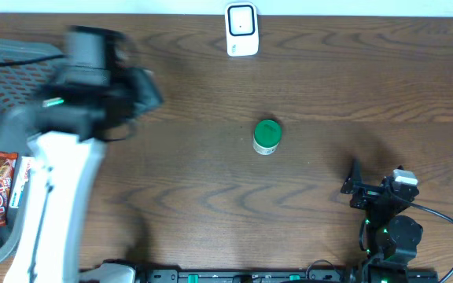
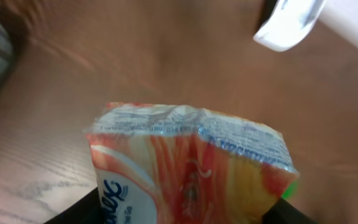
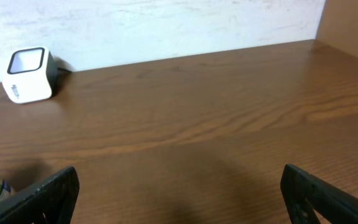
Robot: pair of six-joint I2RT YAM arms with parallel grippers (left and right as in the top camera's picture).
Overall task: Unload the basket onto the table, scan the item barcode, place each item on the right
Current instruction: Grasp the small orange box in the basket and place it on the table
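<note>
The tissue packet is clamped in the left claw at about ten o'clock over the table, well apart from the scanner at twelve o'clock; the right claw is seen wide apart and empty at three o'clock. Since the soft wrapper is gripped only at one end, it could be crumpled or dropped, and a failed read could be caused if the barcode, not made out here, is turned away from the scanner.
</note>
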